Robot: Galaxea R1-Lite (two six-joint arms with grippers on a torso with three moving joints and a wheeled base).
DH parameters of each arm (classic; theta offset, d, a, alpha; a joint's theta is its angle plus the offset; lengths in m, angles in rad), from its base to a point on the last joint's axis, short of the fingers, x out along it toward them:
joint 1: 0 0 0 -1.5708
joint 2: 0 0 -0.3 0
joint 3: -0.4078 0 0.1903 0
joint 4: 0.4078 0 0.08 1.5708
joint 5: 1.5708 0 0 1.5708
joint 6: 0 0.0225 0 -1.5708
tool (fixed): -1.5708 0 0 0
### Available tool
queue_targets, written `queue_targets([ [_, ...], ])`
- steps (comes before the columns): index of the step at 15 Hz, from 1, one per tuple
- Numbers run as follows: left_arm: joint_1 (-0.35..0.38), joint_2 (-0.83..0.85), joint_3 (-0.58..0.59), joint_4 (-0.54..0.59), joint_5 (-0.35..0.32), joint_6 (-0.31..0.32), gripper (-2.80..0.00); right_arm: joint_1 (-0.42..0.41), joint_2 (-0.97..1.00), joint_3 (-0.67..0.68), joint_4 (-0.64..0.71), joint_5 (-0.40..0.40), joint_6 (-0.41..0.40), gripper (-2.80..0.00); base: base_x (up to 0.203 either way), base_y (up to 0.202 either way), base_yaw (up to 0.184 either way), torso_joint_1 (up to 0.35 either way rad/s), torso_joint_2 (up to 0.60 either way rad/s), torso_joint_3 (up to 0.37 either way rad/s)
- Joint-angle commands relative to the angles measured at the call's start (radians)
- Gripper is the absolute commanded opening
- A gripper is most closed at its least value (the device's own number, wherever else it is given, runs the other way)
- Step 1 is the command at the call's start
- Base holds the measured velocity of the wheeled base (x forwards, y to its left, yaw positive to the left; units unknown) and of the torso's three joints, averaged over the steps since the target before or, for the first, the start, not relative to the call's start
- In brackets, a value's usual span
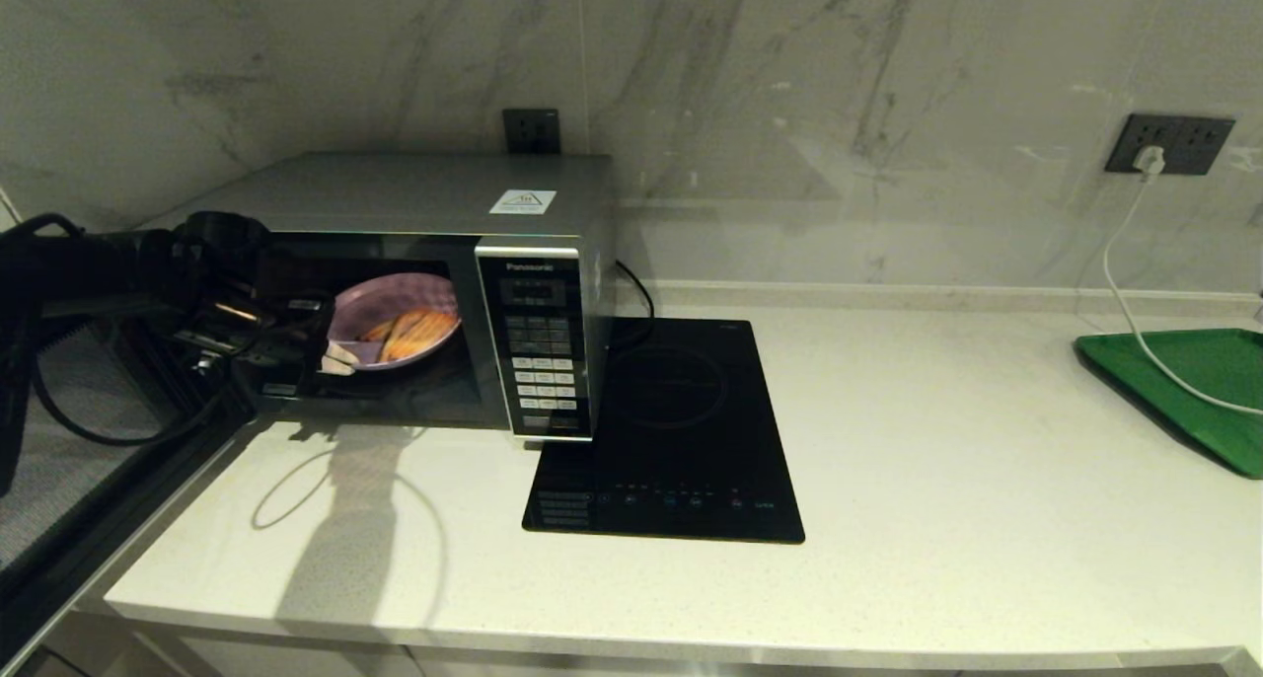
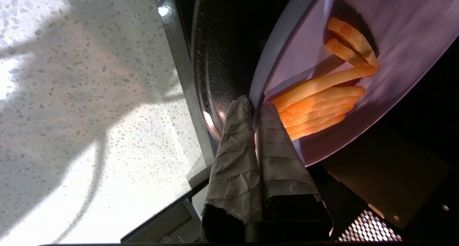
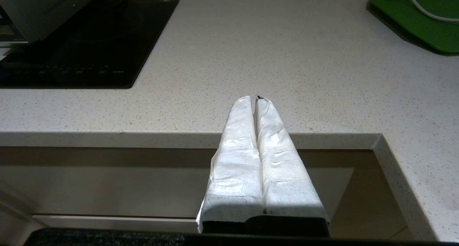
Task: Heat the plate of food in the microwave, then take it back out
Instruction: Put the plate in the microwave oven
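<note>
Lilac plate of food (image 1: 395,332) sits in the open microwave (image 1: 538,253), tilted, w/ left claw (image 2: 255,108) pinched tight on its near rim. Judgement: level it first so fries (image 2: 319,109) don't slide, keep the grip firm, move slow past the door frame. Right claw (image 3: 256,99) closed on nothing, parked off the desk (image 1: 937,480) edge.

Right gripper (image 3: 256,99) — taped fingers pressed together — hangs before the counter (image 3: 272,59) edge; black induction hob (image 3: 86,38) and green tray (image 3: 419,20) lie beyond.
</note>
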Motion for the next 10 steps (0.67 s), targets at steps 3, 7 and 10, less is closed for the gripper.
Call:
queue_targets([
  [3, 0.004, 0.025, 0.000, 0.002, -0.002, -0.008, -2.80, 0.000, 0.000, 0.000, 0.001, 0.000, 0.000, -2.80, 0.000, 0.000, 0.000, 0.000, 0.00, 0.000],
  [7, 0.003, 0.039, 0.000, 0.002, -0.002, -0.005, -2.80, 0.000, 0.000, 0.000, 0.001, 0.000, 0.000, -2.80, 0.000, 0.000, 0.000, 0.000, 0.00, 0.000],
  [10, 0.002, 0.039, 0.000, 0.002, -0.002, -0.003, 0.00, 0.000, 0.000, 0.000, 0.001, 0.000, 0.000, -2.80, 0.000, 0.000, 0.000, 0.000, 0.00, 0.000],
])
